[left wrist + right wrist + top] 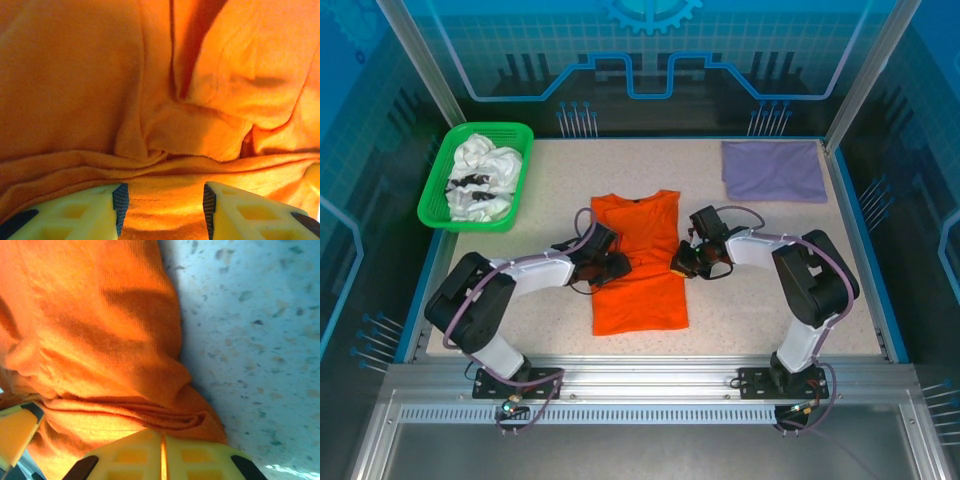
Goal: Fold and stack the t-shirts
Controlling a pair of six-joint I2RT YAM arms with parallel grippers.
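Orange t-shirt [150, 100] cropped in wrist views, white shirts' [485, 172] print unreadable

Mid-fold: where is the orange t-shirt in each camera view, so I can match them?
Top external: orange t-shirt at centre, collar away from the arms.
Left wrist: its bunched folds above the open left gripper.
Right wrist: left side, edge pinched in the right gripper.
Shared landmark: speckled table, right of the shirt in top and right wrist views.

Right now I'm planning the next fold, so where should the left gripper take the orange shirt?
Its left edge, mid-length, coming in low from the left. The orange shirt lies flat, and its layered edge bunches just ahead of the left gripper, whose jaws are open. The right gripper already pinches the opposite edge.
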